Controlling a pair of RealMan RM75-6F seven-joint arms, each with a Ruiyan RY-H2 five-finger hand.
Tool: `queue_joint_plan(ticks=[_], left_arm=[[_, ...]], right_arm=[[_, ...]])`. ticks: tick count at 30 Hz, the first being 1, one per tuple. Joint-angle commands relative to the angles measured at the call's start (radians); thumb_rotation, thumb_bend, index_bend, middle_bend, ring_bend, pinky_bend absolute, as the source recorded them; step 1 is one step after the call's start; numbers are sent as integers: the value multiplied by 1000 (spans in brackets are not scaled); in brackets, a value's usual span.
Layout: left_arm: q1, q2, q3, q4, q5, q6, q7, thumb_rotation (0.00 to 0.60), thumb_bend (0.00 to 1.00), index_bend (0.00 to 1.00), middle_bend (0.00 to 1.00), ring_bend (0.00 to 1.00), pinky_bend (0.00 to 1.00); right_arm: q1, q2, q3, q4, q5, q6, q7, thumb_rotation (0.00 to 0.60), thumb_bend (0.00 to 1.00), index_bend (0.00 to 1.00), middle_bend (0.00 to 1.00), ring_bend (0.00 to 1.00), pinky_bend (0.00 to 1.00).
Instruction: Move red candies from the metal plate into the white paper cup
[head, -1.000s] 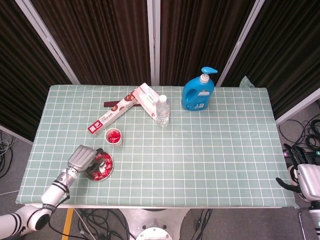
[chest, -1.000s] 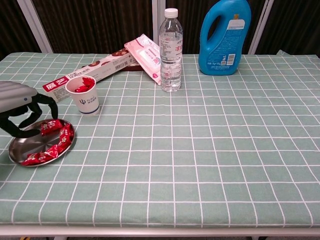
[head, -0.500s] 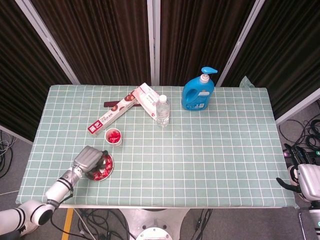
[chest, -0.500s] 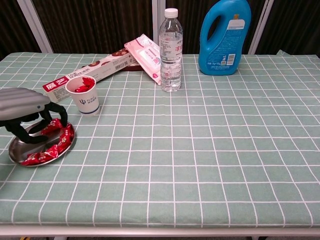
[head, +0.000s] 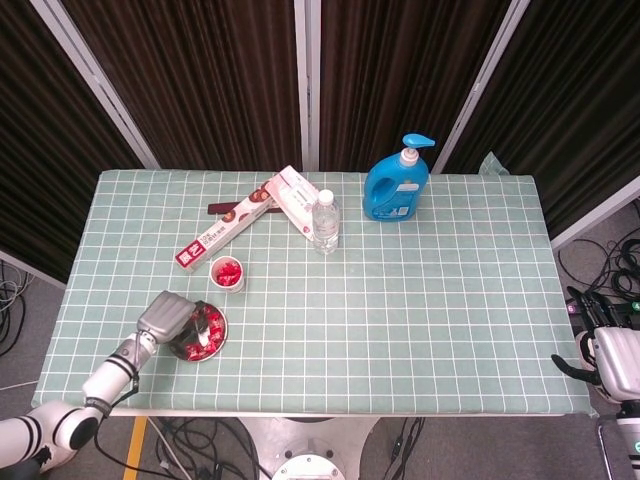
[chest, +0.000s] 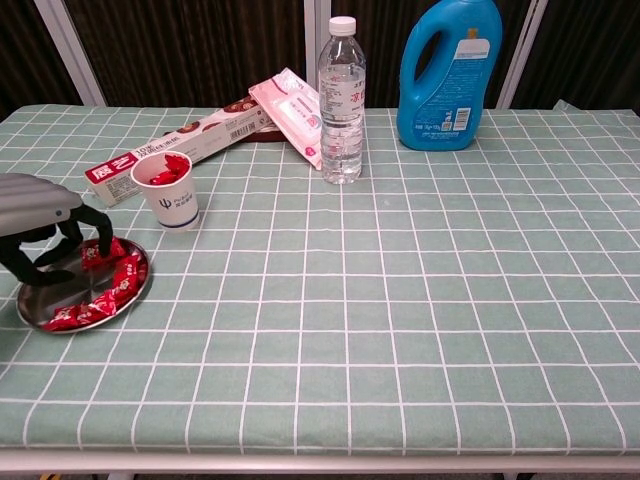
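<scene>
Left hand (head: 168, 318) hangs over the left part of the metal plate (head: 215, 337) in the head view, palm down, its back hiding whatever the fingers are doing. Red candies (head: 203, 338) lie on the uncovered part of the plate, near the table's (head: 420, 300) front-left corner. Just behind the plate stands the white paper cup (head: 227, 273), already holding red candies. Farther back lie a long red-and-white box (head: 222, 232) and a pink packet (head: 295, 198), with a clear water bottle (head: 325, 222) beside them and a blue detergent bottle (head: 397, 181) to its right. The right hand (head: 612, 362) sits off the table's right edge, well apart from everything (its fingers are too unclear to read).

From the chest view, the left hand (chest: 40, 222) shows at the left edge, dark fingers (chest: 88, 225) curled down onto the metal plate (chest: 40, 305), their tips among the red candies (chest: 105, 285); whether they pinch one I cannot tell. The white paper cup (chest: 172, 195) stands just behind and right of the plate, apart from it, red wrappers poking above its rim. The water bottle (chest: 341, 100) stands upright mid-table, the detergent bottle (chest: 448, 72) behind it to the right.
</scene>
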Motion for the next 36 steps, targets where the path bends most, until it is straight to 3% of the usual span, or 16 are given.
queue_joint_plan(ticks=[1,7,20,26,36], left_arm=[[12,5,3,-21,35,36,-21,600,366,448,820,987,1000],[-9,-6,7,-31,93,32,-39,600,367,428,820,988,1000],[-47,-8,6,-29,21,-62,35,600,368,434,818,987,1000],[-37,-10,1,-26,-14,-47,55,600,367,448,818,987,1000],[-26,-53,3,29,16,-16,17,600,363,472,823,987,1000]], right_arm=[[-2,0,-1,0,1,1,1,600,93,19,144,78,420],[-8,3,-3,-2,1,8,3,600,94,19,143,78,420],[-14,3,-2,-3,8,13,0,600,93,19,143,79,421],[-13,4,-2,-8,5,12,-5,600,94,19,143,78,423],[-14,5,-2,-13,6,14,-10,600,93,19,143,92,428]])
